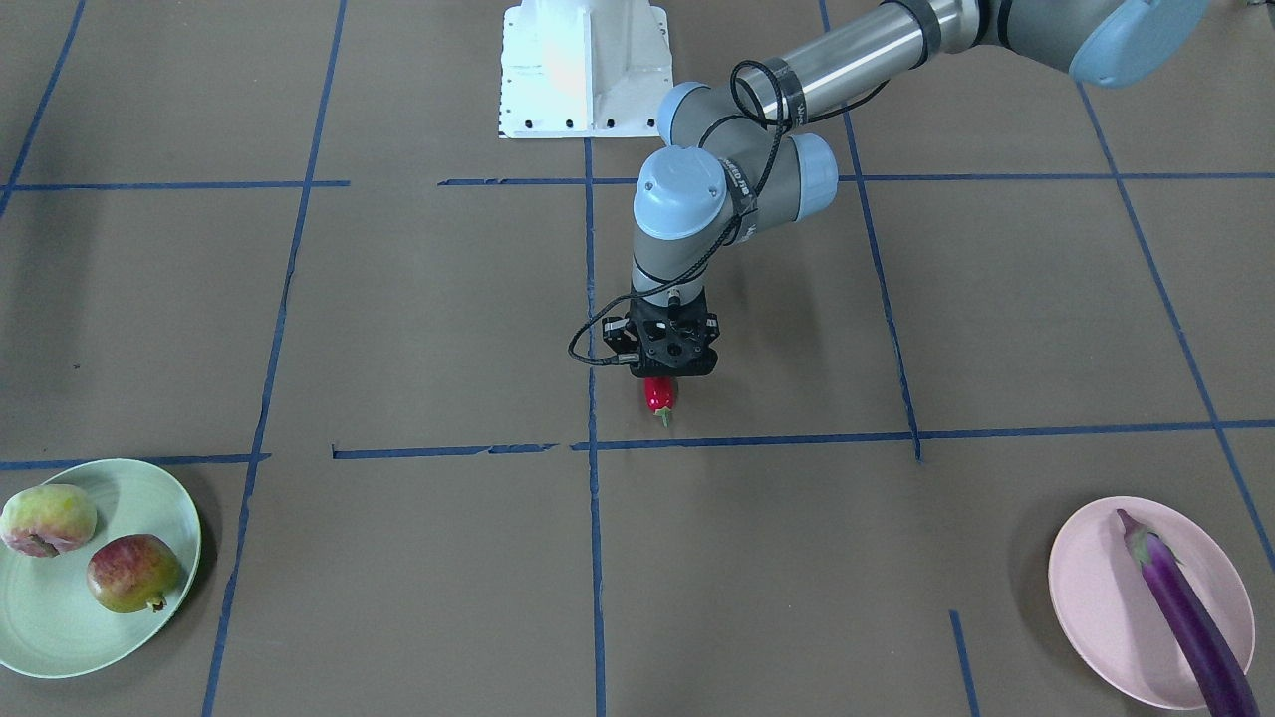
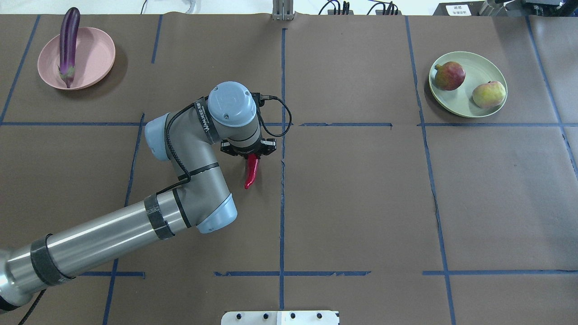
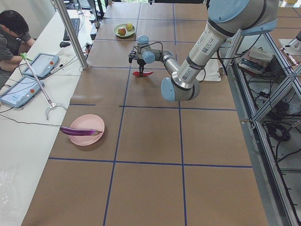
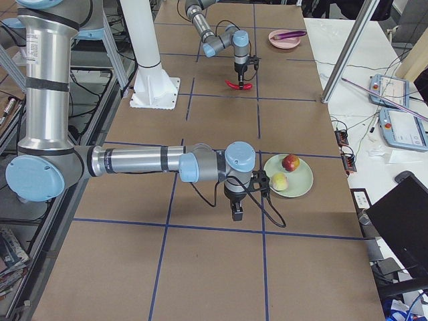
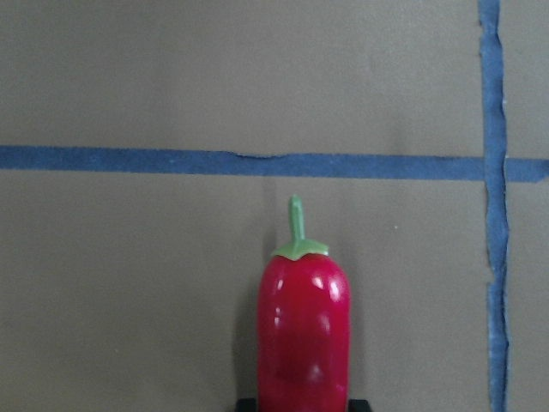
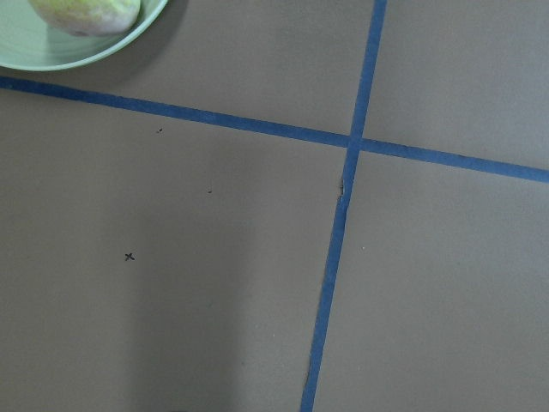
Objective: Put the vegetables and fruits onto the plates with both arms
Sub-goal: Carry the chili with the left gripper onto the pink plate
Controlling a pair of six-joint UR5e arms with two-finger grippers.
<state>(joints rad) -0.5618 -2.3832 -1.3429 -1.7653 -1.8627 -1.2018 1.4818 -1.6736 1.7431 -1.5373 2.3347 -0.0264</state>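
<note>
My left gripper is shut on the red chili pepper near the table's middle; the chili hangs out of the jaws, green stem forward, and also shows in the front view. The purple eggplant lies across the pink plate. The peach and the pomegranate lie on the mint green plate. My right gripper hangs over bare table beside the green plate; I cannot tell whether it is open or shut. Its wrist view shows only the plate's rim and the peach.
The brown table is crossed by blue tape lines. The white base block stands at the robot's side. A person sits at a side bench with tablets. A metal post stands at the table's edge.
</note>
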